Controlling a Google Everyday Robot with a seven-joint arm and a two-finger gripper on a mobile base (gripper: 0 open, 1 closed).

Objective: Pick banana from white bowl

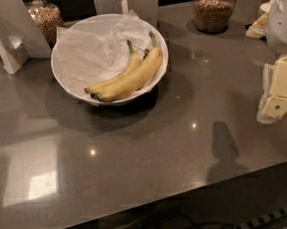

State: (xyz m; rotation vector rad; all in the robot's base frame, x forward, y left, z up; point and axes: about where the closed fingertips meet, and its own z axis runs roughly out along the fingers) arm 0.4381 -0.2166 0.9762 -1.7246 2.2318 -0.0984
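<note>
Plainly the reach has not begun: the gripper hangs at the right edge of the view, above the grey countertop and well apart from the white bowl. It is open; nothing appears to be held in it.

The banana lies in the bowl on the crumpled paper liner. It runs along the near-right wall, with its stem up toward the far rim and its dark tip low at the front.

The main risk is the thinner banana, which lies pressed against the target's far side for most of its length. A grasp that closes across both would lift the wrong fruit, or drag the pair together. There may be a third one tucked between the stems, but only a dark sliver shows there.

The bowl wall is just beside the banana's near side. A descent placed too far forward would probably strike the rim and could tip or push the bowl. The liner is loose, so it could come up with the fruit.

A glass jar of nuts stands well behind the line between gripper and bowl, so a low sweep across should not knock it.
</note>
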